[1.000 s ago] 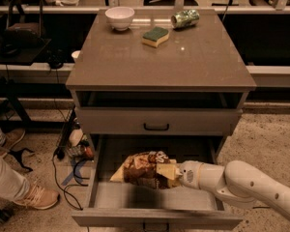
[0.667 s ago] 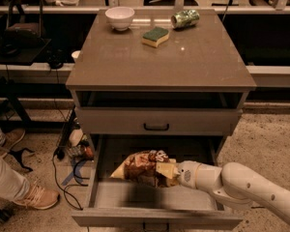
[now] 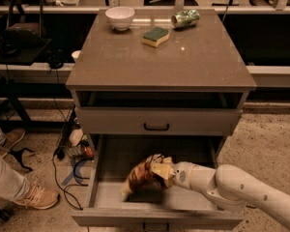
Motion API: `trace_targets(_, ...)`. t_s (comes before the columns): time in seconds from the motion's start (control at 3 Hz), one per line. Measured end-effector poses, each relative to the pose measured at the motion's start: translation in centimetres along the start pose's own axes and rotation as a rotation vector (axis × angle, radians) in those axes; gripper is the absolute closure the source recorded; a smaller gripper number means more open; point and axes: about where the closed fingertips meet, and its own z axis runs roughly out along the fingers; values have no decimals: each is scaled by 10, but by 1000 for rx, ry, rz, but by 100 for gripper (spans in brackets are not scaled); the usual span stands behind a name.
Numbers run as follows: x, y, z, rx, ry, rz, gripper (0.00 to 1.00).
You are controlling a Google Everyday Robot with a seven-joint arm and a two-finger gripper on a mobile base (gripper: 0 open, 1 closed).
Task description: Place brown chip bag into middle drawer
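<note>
The brown chip bag [image 3: 144, 175] is in the open middle drawer [image 3: 111, 192], just above its grey floor near the middle. My gripper [image 3: 160, 171] comes in from the right on a white arm and is opening at the bag's cream-yellow right end. The bag is blurred from motion and tilts down to the left. The upper drawer front with a black handle [image 3: 156, 126] is closed above it.
On the cabinet top stand a white bowl [image 3: 120, 17], a green-and-yellow sponge [image 3: 155, 36] and a green can on its side [image 3: 185, 18]. A person's legs and shoe [image 3: 19, 192] are at the left. Cables and bottles lie on the floor left of the cabinet.
The bag has shifted slightly right and tipped down in the drawer, its left end now nearer the drawer's floor. My arm has barely moved.
</note>
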Motion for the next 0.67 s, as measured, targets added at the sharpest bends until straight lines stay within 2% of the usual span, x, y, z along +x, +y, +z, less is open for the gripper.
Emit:
trace_targets(0.33, 0, 3, 5, -8, 3, -4, 5)
trace_targets(0.67, -1, 3, 4, -10, 1, -6, 0)
